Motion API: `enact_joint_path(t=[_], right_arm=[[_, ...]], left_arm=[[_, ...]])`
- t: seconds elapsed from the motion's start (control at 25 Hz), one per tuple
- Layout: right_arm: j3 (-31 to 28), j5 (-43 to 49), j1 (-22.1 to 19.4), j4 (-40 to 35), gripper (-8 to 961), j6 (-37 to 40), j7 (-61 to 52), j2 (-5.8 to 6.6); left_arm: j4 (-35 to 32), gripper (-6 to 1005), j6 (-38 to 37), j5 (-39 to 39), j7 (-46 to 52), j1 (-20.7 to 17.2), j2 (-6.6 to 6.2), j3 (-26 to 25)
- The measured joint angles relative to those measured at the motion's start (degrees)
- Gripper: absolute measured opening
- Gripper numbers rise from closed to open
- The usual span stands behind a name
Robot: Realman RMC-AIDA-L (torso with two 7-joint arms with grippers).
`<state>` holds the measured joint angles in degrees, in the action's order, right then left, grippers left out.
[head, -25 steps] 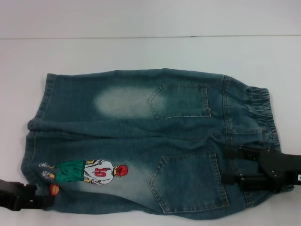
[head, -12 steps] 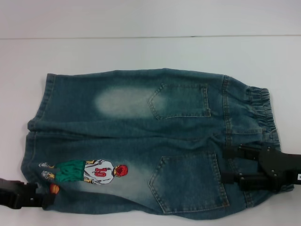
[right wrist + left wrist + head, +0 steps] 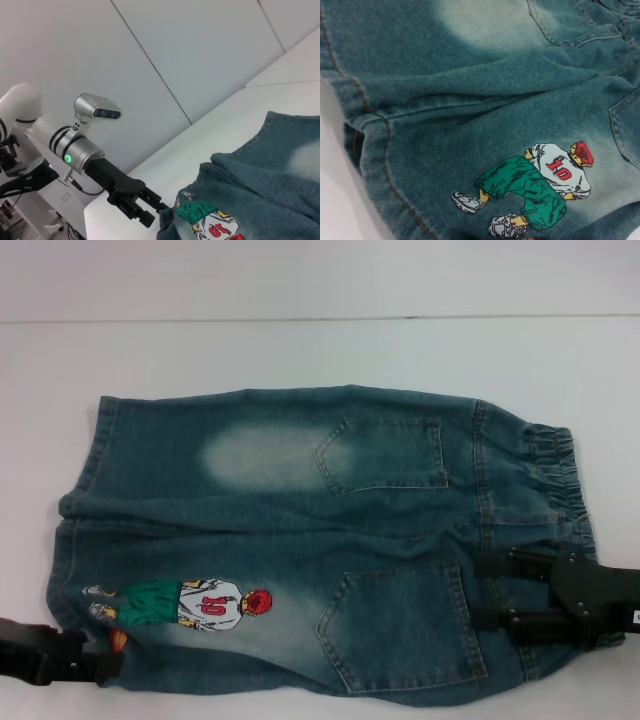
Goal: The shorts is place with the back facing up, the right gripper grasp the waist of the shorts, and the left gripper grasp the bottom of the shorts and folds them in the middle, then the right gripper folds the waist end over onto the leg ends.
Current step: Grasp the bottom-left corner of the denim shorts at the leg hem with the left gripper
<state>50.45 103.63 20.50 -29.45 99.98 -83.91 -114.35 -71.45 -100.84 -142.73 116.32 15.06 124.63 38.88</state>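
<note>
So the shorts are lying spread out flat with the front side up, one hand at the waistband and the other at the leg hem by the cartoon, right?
Almost. The shorts lie back side up: the head view shows two patch pockets. The rest holds: the right hand is at the waist, and the left hand is at the leg hem by the cartoon print.

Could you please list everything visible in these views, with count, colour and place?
shorts: one, blue-green faded denim, spread flat on the table, back pockets up.
waist: one, ruffled denim, on the robot's right.
leg ends: two, stitched denim, on the robot's left.
cartoon print: one, green, white and red, numbered 10, near the left leg end.
table: one, white, under the shorts.
left end effector: one, black, at the leg end by the print.
right end effector: one, black, fingers apart over the shorts near the waist.
</note>
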Motion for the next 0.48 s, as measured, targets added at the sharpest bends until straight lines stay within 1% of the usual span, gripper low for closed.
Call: enact_joint_path(t=[0.48], right_arm=[[0.0,-0.3,0.0,0.0,943,0.1,-0.1,0.27]], left_arm=[[-0.6,758,-0.1,0.1,0.3,0.2,0.0,0.1]])
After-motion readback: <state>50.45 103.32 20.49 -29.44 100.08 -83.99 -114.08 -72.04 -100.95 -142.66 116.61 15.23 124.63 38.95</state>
